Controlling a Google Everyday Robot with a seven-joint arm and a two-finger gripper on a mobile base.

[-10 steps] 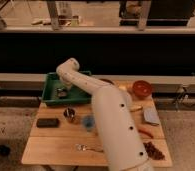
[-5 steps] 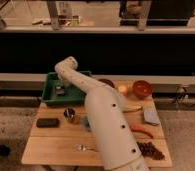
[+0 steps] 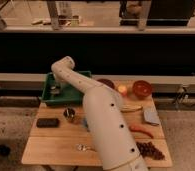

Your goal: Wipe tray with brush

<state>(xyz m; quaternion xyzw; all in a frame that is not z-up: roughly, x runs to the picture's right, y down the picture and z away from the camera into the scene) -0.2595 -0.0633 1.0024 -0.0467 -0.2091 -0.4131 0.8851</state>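
while the claw [image 3: 55,91] hangs inside the tray [image 3: 47,98], the metal cup [image 3: 69,114] stands nearby.

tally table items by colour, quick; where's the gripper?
Green: 1, tray
Red or red-brown: 4, two bowls, chili, dark red cluster
Black: 1, block
Metal or grey: 4, cup, brush, utensil, grey flat piece
Total: 10
Gripper is over the tray by the brush.

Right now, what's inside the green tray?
The end effector and a small pale brush sit inside the tray near its left side. The arm covers the tray's right part.
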